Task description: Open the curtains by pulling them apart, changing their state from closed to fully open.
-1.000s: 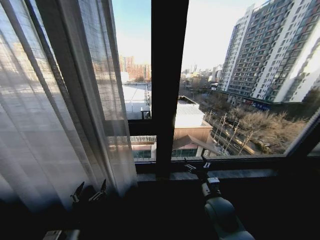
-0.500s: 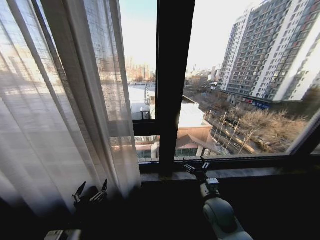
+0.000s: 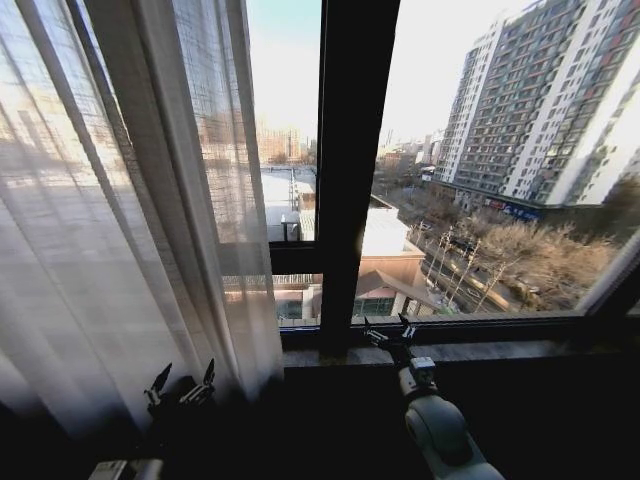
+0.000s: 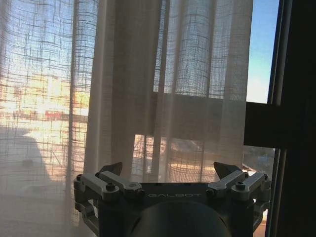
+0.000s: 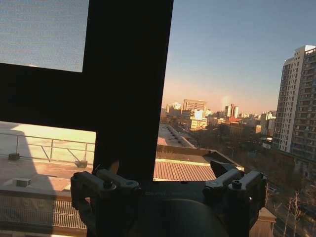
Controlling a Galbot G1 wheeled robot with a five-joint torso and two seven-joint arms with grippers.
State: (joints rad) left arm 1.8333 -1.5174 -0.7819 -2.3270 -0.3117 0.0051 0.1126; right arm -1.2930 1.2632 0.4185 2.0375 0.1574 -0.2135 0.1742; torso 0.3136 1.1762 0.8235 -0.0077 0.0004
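Dark window frame post, stone sill, tall apartment tower, low rooftops, bare trees

Curtains cut off at top and left edges; lower hem lost in shadow.

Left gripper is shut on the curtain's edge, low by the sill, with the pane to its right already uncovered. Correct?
Not quite. The left gripper is open, its jaws spread and holding nothing; the curtain hangs beyond them, as the left wrist view shows. It is low by the sill, and the pane beside it is uncovered.
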